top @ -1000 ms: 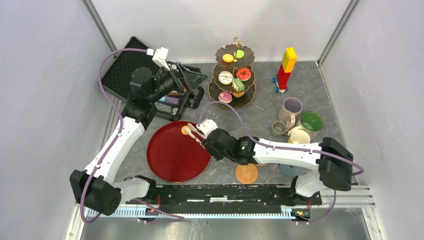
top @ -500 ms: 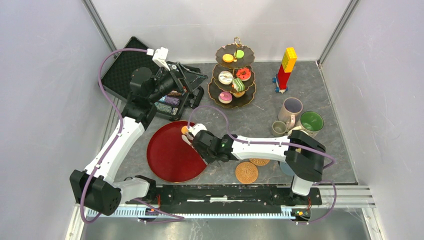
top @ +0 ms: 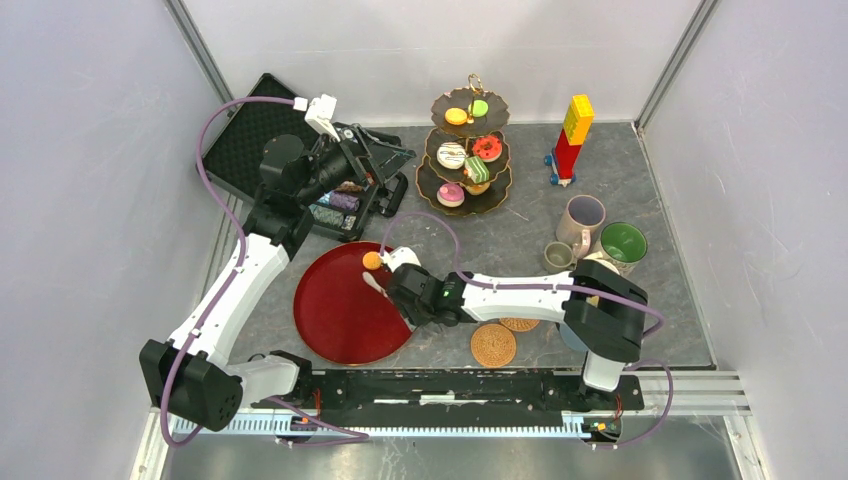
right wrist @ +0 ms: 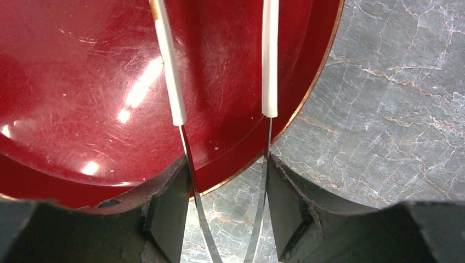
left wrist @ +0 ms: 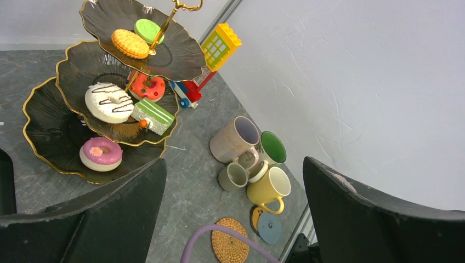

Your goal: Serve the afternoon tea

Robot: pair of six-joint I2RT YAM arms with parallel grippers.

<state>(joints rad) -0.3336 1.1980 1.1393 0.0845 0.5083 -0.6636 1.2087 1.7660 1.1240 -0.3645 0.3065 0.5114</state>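
Small orange sweet: lies at the far edge of the round red tray. It shows in the top view only, because the right wrist view cuts off short of the tong tips. Whether the tips touch the sweet: cannot tell.

Metal tongs: the two white-sleeved arms stand apart over the tray. The right gripper is clamped on their bare metal shanks, one finger pressing each from outside. Only the wrist view shows this grip.

Three-tier stand: upright at far centre, well apart from the tray. The left wrist view resolves what it carries.
- Top tier: orange macaron and green macaron.
- Middle tier: white striped donut, red donut and green layered cake slice.
- Bottom tier: pink donut.

Mugs: clustered to the right of the stand. They are the lilac mug, green-lined mug, yellow mug and small grey mug. A woven coaster and a blue-grey coaster lie just beside the yellow mug.

Left gripper: fingers wide apart with nothing between them. It is raised near a black case at far left.

Red-and-yellow block tower: stands to the right of the stand.
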